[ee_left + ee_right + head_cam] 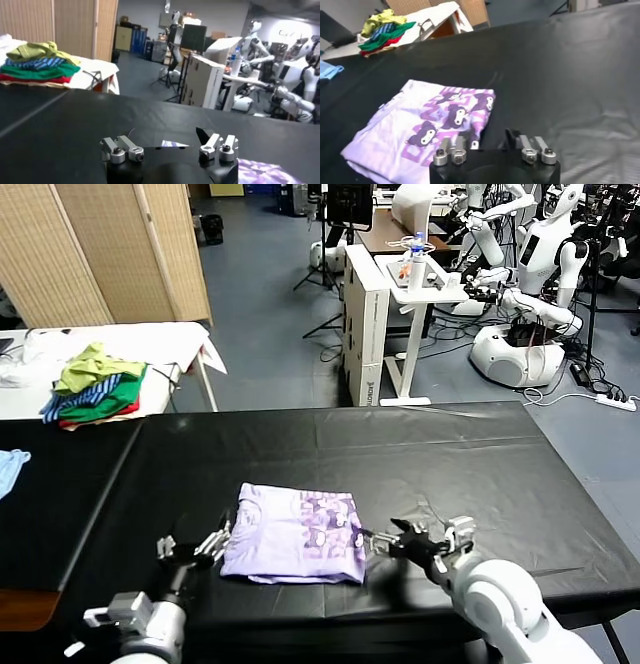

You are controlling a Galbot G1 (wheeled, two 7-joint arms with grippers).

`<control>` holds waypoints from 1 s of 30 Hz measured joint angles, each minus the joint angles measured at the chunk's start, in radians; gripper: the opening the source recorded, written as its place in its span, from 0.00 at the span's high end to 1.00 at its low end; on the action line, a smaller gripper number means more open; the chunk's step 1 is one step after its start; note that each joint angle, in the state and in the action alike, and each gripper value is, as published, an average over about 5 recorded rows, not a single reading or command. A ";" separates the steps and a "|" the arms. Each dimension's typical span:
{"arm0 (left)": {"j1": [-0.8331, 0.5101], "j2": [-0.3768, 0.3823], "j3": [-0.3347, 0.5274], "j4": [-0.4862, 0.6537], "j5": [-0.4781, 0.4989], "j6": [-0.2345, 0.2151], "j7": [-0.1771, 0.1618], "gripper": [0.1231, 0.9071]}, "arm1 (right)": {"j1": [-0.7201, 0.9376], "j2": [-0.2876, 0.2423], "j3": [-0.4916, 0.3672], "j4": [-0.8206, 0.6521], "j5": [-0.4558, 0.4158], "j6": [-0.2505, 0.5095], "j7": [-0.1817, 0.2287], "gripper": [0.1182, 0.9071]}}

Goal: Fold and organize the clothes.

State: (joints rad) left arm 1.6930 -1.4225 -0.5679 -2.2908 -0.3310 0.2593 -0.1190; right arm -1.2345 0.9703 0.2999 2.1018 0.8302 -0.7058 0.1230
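The clothes, a lavender T-shirt [295,534], lie folded into a flat rectangle on the black table [450,454], purple-and-white print facing up. My left gripper [196,544] sits just off the shirt's left edge, open and holding nothing. In the left wrist view my left gripper [170,146] has its jaws wide apart, and a strip of the shirt [262,172] shows beside one finger. My right gripper [415,540] is at the shirt's right edge. In the right wrist view my right gripper [492,146] stands open and holds nothing. One of its fingers is over the hem of the shirt [427,127].
A pile of green, blue-striped and red garments [97,384] rests on a white table at the back left. A light blue cloth [8,466] lies at the far left edge. A white cart [385,314] and other robots [520,304] stand beyond the table.
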 joint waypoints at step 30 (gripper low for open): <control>0.373 0.154 -0.072 -0.158 -0.058 -0.033 -0.111 0.00 | -0.750 0.072 0.246 0.254 -0.523 0.682 0.142 0.00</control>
State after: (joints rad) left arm 2.0662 -1.2683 -0.6402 -2.4492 -0.3893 0.2267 -0.2296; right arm -1.9842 1.0427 0.5458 2.3560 0.3075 -0.0239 0.2646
